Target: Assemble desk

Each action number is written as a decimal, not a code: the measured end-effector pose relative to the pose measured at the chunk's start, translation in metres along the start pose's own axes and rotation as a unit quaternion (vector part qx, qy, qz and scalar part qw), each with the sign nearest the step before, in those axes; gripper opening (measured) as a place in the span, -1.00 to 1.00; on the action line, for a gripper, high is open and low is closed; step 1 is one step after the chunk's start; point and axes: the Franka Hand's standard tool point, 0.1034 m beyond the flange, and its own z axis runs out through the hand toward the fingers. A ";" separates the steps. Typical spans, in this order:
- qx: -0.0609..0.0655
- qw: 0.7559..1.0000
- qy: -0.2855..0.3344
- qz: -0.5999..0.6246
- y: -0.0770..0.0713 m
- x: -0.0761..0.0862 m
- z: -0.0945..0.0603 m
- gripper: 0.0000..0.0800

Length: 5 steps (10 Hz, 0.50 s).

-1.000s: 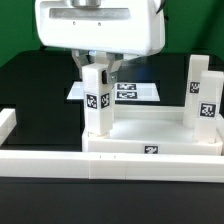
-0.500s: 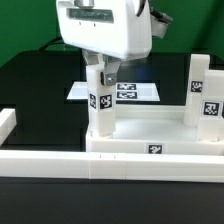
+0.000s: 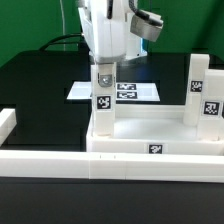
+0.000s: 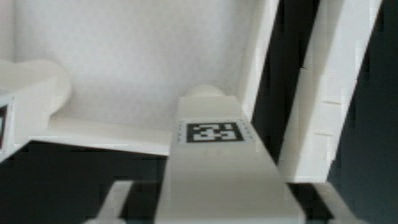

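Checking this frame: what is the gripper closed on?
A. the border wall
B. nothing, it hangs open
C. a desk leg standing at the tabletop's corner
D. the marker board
C: the gripper grips the top of an upright leg standing at a corner of the tabletop.

My black bench (image 3: 40, 85) carries the marker board (image 3: 128, 91), flat behind; the long white border wall (image 3: 60, 162) crosses its front.

Exterior view: the gripper (image 3: 103, 66) clasps the top of an upright white leg (image 3: 102, 100) standing at a corner of the desk top (image 3: 160, 148). Two more tagged legs (image 3: 203, 95) stand at the view's right. The marker board (image 3: 128, 91) lies behind.
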 end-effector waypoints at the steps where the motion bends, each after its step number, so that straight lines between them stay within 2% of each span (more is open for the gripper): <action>1: 0.000 1.000 -0.001 0.014 0.000 0.000 0.000 -0.27; 2: 0.000 1.000 -0.001 -0.001 0.000 0.000 0.000 -0.27; 3: -0.002 1.000 -0.002 -0.019 0.001 0.000 0.000 0.12; 4: -0.004 0.999 -0.002 -0.038 0.001 0.001 0.000 0.44; 5: -0.007 0.996 -0.002 -0.087 0.000 0.000 -0.001 0.59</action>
